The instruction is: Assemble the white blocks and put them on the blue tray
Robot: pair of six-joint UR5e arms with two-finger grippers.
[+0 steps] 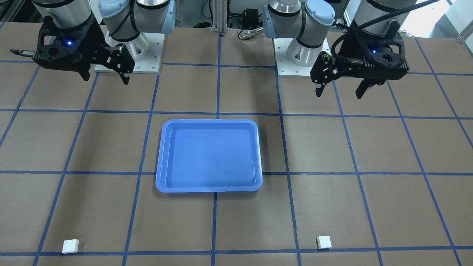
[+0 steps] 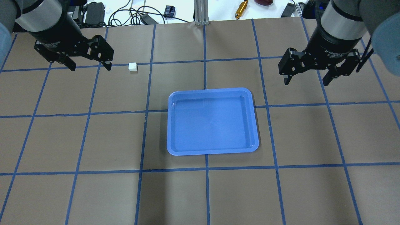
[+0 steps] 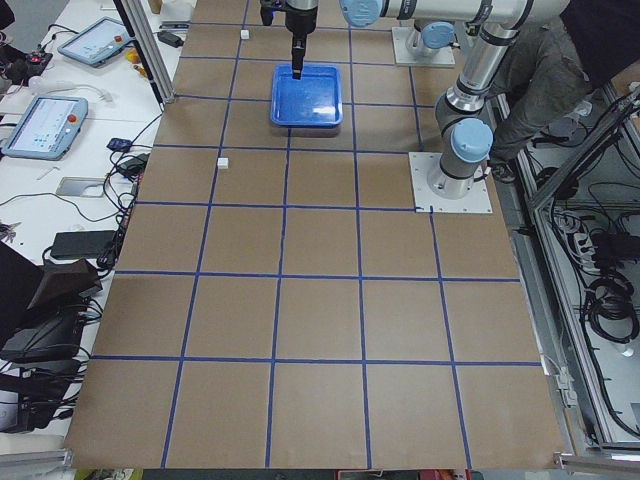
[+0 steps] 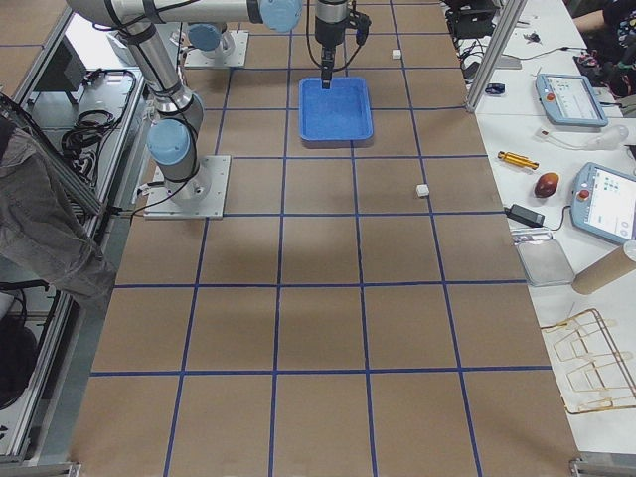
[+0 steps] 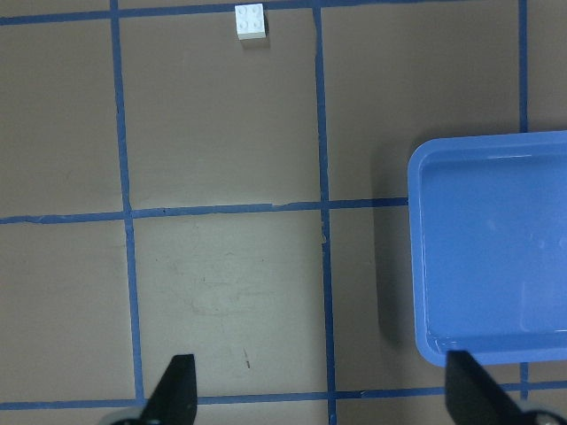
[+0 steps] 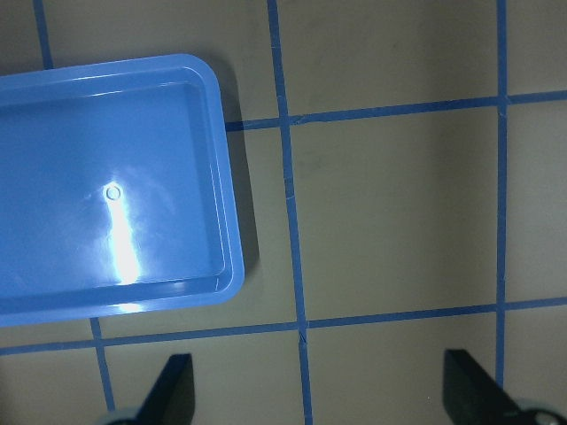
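Observation:
The blue tray (image 1: 209, 155) lies empty at the table's middle; it also shows in the overhead view (image 2: 212, 122). One white block (image 1: 324, 242) sits on the robot's left side by the far edge, also seen from overhead (image 2: 132, 67) and in the left wrist view (image 5: 251, 21). The other white block (image 1: 70, 246) sits on the robot's right side by the far edge; in the overhead view the right arm hides it. My left gripper (image 2: 90, 66) is open and empty, hovering left of the first block. My right gripper (image 2: 306, 82) is open and empty, hovering right of the tray.
Both arm bases (image 1: 129, 55) stand on the robot's side of the table. Cables, chargers and a brass tool (image 2: 241, 8) lie past the table's far edge. Tablets (image 4: 596, 199) lie on the side bench. A person (image 4: 40, 229) stands near the robot.

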